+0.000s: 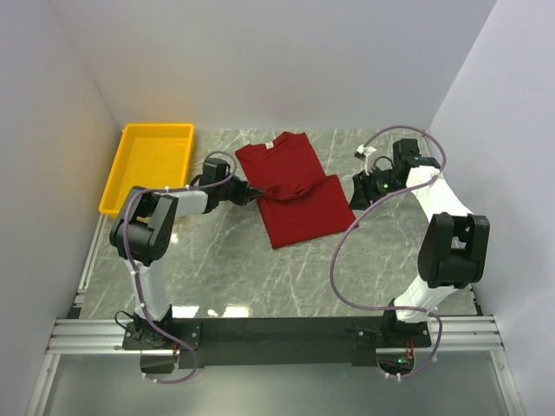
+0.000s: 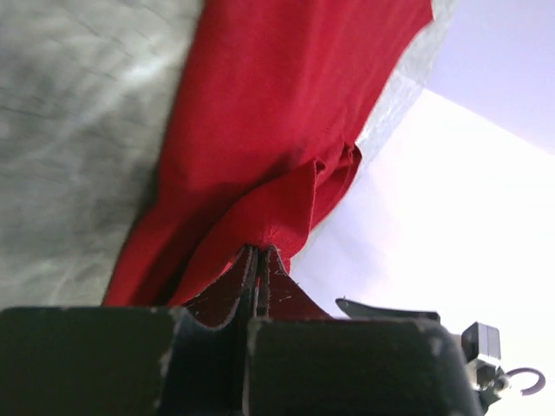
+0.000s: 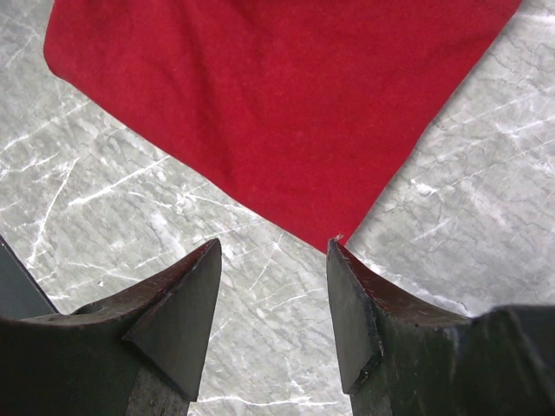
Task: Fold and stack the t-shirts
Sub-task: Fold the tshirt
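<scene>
Shirt [image 1: 295, 186], dark red, lay on the table [image 1: 260, 277] just right of the yellow tray [image 1: 115, 182]. The left gripper [image 1: 245, 192], between tray and shirt, had its fingers pressed tight on the shirt's edge, with cloth bunched there. The right gripper [image 1: 360, 189] sat past the shirt, away from the tray, just beside a corner, fingers spread and holding nothing.

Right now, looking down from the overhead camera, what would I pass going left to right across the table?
A yellow tray → left gripper, pinched shut on the shirt's left edge → dark red t-shirt → right gripper, open just off the shirt's right corner.
</scene>
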Motion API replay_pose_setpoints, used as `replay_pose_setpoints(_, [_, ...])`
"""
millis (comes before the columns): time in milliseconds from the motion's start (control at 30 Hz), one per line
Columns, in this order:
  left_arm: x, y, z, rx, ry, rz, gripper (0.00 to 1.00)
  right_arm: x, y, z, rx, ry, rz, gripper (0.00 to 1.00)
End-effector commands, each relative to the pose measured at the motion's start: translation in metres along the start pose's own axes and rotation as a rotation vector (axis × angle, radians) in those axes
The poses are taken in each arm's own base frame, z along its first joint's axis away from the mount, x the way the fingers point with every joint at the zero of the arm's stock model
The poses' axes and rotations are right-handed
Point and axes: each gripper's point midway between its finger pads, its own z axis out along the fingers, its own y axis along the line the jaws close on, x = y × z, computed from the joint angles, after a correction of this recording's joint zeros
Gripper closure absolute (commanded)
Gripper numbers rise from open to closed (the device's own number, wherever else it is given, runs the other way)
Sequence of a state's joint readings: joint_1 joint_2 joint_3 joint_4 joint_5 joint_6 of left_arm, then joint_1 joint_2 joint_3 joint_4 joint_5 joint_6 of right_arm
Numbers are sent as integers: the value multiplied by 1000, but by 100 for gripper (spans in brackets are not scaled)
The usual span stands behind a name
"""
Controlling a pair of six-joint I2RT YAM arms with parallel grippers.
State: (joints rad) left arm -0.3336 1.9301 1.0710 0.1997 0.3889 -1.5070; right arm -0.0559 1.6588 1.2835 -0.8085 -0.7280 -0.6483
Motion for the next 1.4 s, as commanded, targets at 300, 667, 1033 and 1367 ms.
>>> replay_pose_setpoints(300, [-13,-3,-15,70,-48,-73,99,-10,7,-13,3,-46,-13,41])
replay_pose_setpoints(667, [-23,7,-15,59,-81,-101,99,-7,7,-11,-1,-40,-5,42])
replay_pose_setpoints(1033, [-22,21,-28,67,-108,-114,99,-7,7,-8,-10,-42,7,42])
replay_pose_setpoints(1367, [-32,7,-33,28,-161,-35,44,-3,2,-10,13,-18,-38,41])
